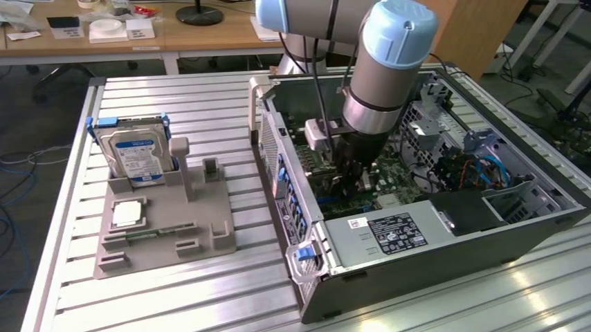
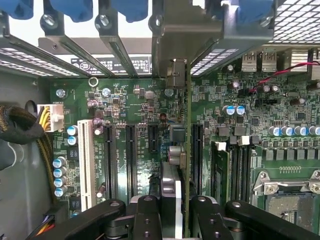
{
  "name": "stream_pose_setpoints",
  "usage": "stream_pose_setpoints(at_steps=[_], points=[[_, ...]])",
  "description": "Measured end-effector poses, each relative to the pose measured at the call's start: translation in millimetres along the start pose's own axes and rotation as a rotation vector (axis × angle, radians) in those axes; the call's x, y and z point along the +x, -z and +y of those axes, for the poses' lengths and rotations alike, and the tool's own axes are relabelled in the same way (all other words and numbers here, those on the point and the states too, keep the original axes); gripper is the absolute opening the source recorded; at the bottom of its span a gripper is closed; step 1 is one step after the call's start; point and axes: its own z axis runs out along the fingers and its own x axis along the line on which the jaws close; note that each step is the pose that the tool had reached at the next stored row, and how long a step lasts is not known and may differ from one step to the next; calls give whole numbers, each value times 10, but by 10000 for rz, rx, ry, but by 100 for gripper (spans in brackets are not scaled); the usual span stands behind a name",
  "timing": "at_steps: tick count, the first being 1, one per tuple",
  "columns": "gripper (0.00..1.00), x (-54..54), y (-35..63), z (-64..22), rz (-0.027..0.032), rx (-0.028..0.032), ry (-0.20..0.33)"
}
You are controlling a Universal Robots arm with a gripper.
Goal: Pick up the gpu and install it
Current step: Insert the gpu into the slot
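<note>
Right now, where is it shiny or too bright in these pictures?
Exterior view: the grooved metal table gleams with white glare near the front. Wrist view: bright white light blows out the slot openings at the case's back wall, while the motherboard is evenly lit.

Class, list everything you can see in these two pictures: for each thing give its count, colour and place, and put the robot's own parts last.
computer case: one, dark grey, lying open on the slatted table, exterior view's right.
motherboard: one, green, on the case floor.
gpu: one, green card with silver bracket, edge-on between the fingers, above the motherboard slots.
expansion slots: several black, one white, on the motherboard.
power supply: one, silver with black label, near end of the case.
hard drive: one, silver with blue-white label, upright in the grey holder.
holder: one, grey, exterior view's left.
table: one, silver slats.
arm: one, grey and light blue, reaching into the case.
gripper: one, black, closed on the gpu.
</note>
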Motion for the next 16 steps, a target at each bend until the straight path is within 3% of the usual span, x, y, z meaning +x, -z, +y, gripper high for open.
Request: stream_pose_setpoints(at_steps=[16], points=[[28,2,-50,4,-35,-5,-2]])
